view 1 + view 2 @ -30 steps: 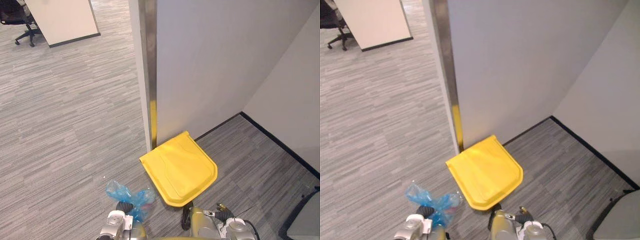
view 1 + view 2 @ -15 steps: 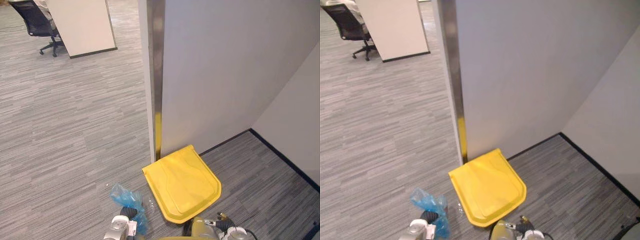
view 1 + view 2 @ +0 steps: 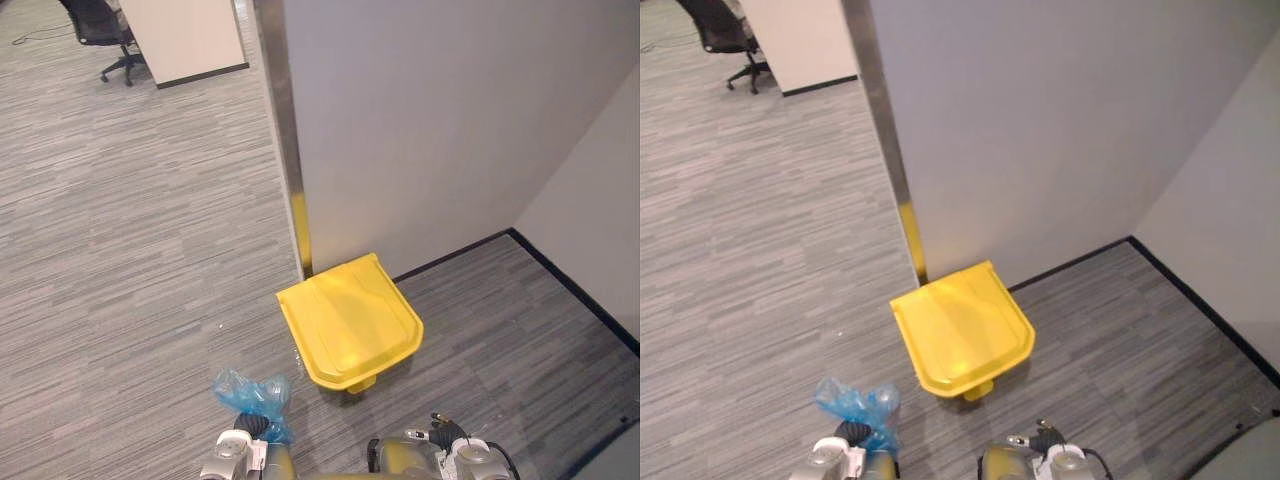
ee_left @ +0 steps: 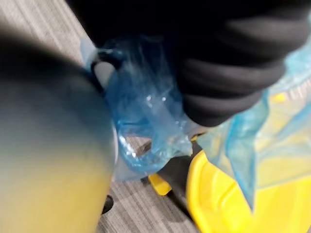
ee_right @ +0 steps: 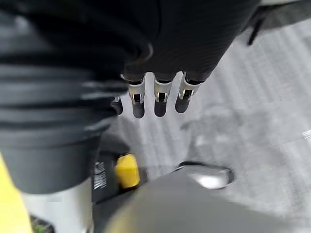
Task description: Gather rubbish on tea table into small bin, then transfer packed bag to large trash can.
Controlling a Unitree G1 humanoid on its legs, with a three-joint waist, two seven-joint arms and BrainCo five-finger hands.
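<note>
Camera shifted since half second ago; bag [image 3: 250,393] now shows clear of bin [image 3: 348,320], off its near-left corner, not beside it. Seemingly left hand [image 3: 250,427] grips bag's bunched top, fingers mostly hidden by plastic. Near bin's front-right, right hand [image 5: 156,99] empty, fingers straight

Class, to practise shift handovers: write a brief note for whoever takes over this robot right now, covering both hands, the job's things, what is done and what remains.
Left hand: shut on the blue rubbish bag, held low, short of the can.
Right hand: open, holding nothing.
Large trash can: ahead against the wall, yellow lid shut.
Done: bag packed and brought to the can.
Left: open the lid, drop the bag in.
</note>
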